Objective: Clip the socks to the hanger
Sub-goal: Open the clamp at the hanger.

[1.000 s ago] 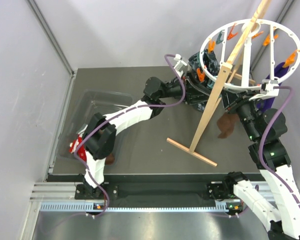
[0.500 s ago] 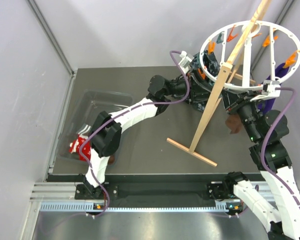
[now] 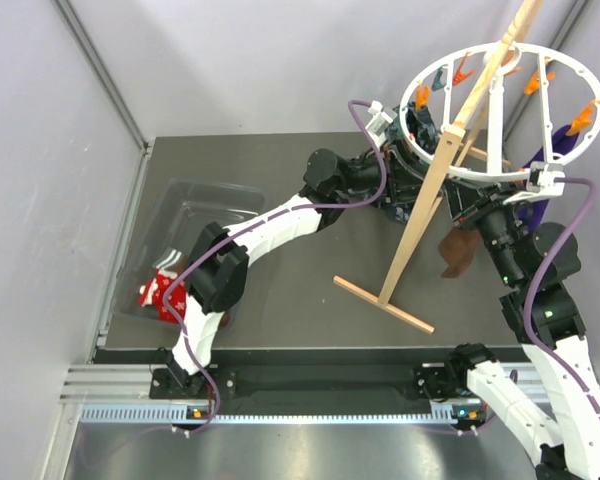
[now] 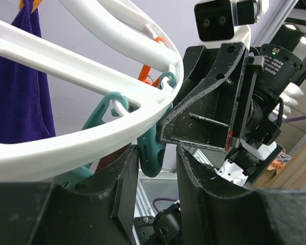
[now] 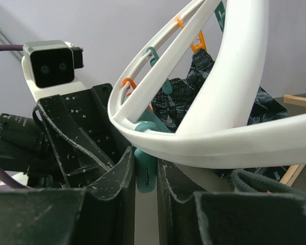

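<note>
At the dark table's point(image 3: 310, 170) far right corner, both grippers close on one teal clip point(image 5: 145, 176) under the hanger point(image 3: 500, 105): the left gripper point(image 4: 155, 161) is still closing around it and the right gripper point(image 5: 145, 168) pinches it, apparently squeezing it open; the brown sock point(image 3: 460, 250) hangs beside the right arm, and whether it is held cannot be told. Next, feeding it into the clip.

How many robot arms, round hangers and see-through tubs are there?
Robot arms: 2, the left arm and the right arm
Round white hanger: 1
Clear tub: 1
Total: 4
</note>
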`<move>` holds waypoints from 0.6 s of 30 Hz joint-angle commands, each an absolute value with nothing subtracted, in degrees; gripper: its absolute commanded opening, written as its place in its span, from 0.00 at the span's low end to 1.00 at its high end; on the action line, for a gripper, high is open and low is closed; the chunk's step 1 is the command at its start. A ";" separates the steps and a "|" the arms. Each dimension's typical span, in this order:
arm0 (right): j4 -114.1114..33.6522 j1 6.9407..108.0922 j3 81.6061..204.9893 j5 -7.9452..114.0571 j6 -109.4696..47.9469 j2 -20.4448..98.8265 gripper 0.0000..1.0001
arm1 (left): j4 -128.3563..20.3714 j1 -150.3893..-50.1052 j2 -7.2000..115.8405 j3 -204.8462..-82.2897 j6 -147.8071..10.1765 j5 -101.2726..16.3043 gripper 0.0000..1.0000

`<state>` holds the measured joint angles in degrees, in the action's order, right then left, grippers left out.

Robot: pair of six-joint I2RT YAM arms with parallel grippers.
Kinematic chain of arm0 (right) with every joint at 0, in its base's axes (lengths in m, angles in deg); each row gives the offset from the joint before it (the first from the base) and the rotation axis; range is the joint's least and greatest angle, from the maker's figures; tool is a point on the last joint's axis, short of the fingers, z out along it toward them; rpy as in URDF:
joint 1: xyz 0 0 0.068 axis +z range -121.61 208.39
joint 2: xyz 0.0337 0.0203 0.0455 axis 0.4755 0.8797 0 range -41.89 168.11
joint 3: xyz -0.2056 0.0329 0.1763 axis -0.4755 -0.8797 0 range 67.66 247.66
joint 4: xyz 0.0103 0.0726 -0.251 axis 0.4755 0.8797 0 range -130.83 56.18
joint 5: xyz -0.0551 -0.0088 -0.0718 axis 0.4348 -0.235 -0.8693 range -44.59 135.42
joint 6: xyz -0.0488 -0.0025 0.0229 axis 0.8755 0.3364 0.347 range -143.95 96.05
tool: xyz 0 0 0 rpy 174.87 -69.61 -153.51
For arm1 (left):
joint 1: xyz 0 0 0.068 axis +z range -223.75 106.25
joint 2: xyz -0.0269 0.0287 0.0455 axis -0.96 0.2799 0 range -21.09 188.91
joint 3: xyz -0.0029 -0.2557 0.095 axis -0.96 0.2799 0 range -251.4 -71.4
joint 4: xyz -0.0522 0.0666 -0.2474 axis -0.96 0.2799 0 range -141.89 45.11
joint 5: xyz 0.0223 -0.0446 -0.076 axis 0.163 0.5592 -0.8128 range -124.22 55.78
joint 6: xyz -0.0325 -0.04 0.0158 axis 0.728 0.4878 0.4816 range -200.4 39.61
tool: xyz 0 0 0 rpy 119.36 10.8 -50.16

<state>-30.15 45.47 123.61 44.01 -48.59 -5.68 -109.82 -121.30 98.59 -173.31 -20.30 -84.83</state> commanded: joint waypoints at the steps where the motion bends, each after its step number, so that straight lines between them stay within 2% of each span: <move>1: -30.80 45.79 125.58 45.15 -48.99 -6.12 0.00 | -110.43 -122.70 99.32 -177.04 -20.54 -85.38 0.38; 6: -30.37 45.88 125.41 45.06 -49.26 -6.73 0.00 | -107.62 -123.40 99.50 -178.80 -22.12 -85.46 0.17; 8: -30.10 45.88 125.76 45.15 -49.52 -6.91 0.00 | -106.21 -123.58 99.24 -178.89 -23.70 -85.81 0.15; 11: -29.05 45.79 126.37 45.15 -50.05 -6.91 0.01 | -105.77 -123.85 98.71 -177.93 -24.58 -85.46 0.04; 13: -27.12 45.79 127.25 43.32 -50.40 -6.56 0.08 | -105.07 -123.85 97.40 -176.96 -26.50 -84.15 0.00; 14: -24.68 45.88 127.69 42.35 -50.84 -6.04 0.20 | -104.45 -124.02 96.52 -175.13 -27.91 -83.45 0.00; 15: -23.35 45.79 129.17 41.56 -51.02 -5.51 0.27 | -101.92 -124.20 95.64 -173.89 -29.75 -82.48 0.00; 17: -19.84 45.79 131.20 40.15 -51.19 -4.45 0.40 | -97.36 -124.81 92.22 -170.82 -37.74 -78.10 0.00; 18: -19.12 45.79 131.73 39.88 -51.37 -4.27 0.42 | -92.37 -125.25 90.90 -169.93 -40.99 -76.25 0.00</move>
